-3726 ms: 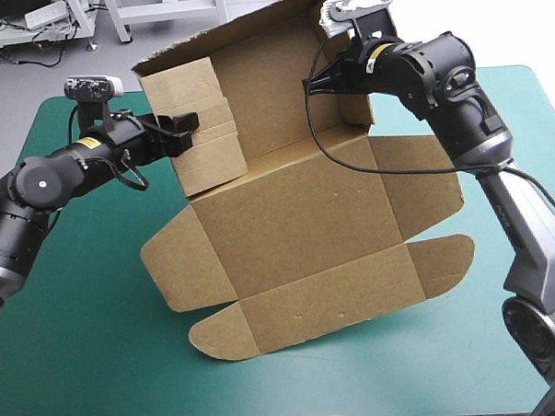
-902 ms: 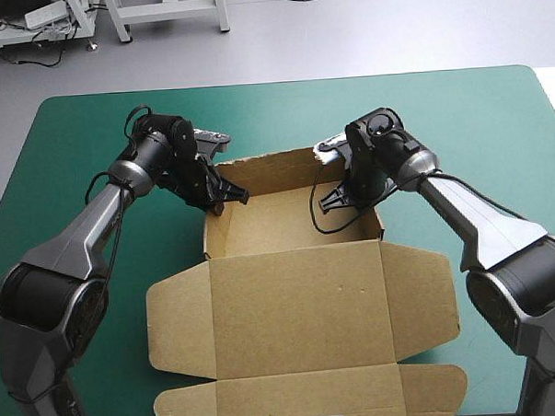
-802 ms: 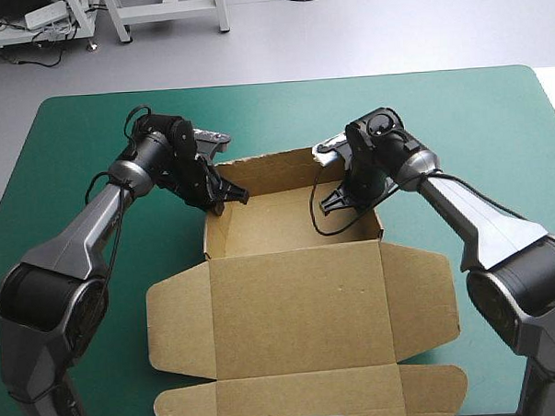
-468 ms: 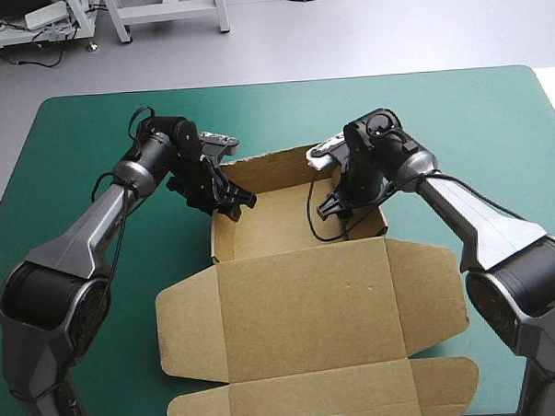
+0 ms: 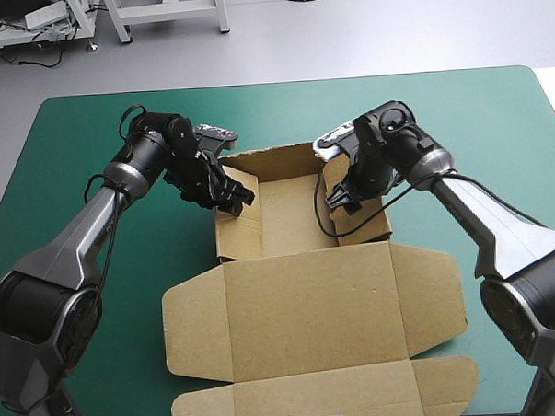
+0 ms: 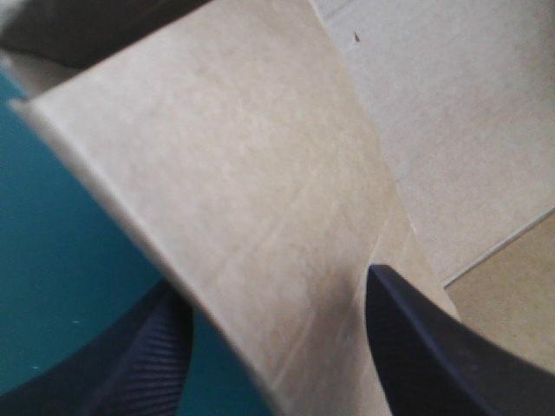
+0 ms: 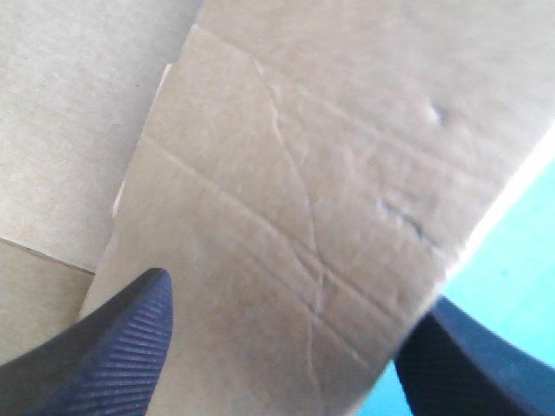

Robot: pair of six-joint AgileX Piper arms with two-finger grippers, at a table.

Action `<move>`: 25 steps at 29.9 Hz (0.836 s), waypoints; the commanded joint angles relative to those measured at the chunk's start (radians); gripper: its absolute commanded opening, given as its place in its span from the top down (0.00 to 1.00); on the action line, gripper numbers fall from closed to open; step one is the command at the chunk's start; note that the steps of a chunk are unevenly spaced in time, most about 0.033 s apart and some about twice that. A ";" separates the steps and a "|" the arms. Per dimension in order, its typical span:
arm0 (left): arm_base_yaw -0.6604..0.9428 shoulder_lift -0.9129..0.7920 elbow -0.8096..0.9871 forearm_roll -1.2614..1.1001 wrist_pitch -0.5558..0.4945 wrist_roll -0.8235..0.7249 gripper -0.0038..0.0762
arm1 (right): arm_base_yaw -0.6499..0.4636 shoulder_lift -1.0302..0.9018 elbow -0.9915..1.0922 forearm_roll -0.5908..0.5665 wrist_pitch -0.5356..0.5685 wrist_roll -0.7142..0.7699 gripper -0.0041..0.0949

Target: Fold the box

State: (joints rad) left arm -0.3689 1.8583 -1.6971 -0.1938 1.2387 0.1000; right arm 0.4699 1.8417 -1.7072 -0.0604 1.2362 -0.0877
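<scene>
Brown box point(image 5: 299, 290): side walls are straddled by left gripper point(image 5: 237, 199) and right gripper point(image 5: 342, 198), both spread apart. Walls should be pressed evenly so the tucks seat.

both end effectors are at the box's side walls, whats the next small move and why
Probably close both on the walls to press the flaps home. The left end effector and right end effector each straddle a side wall of the box, fingers apart, one outside over the teal-green cover, one inside, and the board between them slants instead of standing tucked.
</scene>
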 commanded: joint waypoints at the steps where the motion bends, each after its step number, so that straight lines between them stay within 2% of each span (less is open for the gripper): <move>1: 0.007 -0.078 -0.032 -0.014 0.012 0.000 0.42 | -0.032 -0.089 -0.031 -0.004 0.013 -0.021 0.30; 7: 0.018 -0.133 -0.032 0.001 -0.058 0.058 0.42 | -0.052 -0.131 -0.031 0.007 0.012 -0.036 0.30; 13: 0.020 -0.296 -0.032 0.069 -0.200 0.090 0.42 | -0.053 -0.220 -0.031 0.014 -0.010 -0.067 0.31; 18: 0.020 -0.468 -0.029 0.171 -0.142 0.109 0.42 | -0.053 -0.337 -0.031 0.002 -0.019 -0.076 0.31; 23: 0.020 -0.665 0.074 0.261 -0.216 0.072 0.42 | -0.053 -0.434 -0.031 0.034 -0.096 -0.083 0.31; 25: 0.020 -0.723 0.119 0.283 -0.174 0.032 0.42 | -0.053 -0.453 -0.031 0.037 -0.093 -0.083 0.31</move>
State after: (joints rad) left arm -0.3470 1.2374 -1.6140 0.0502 1.0902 0.1872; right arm 0.4228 1.4510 -1.7080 -0.0309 1.1979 -0.1582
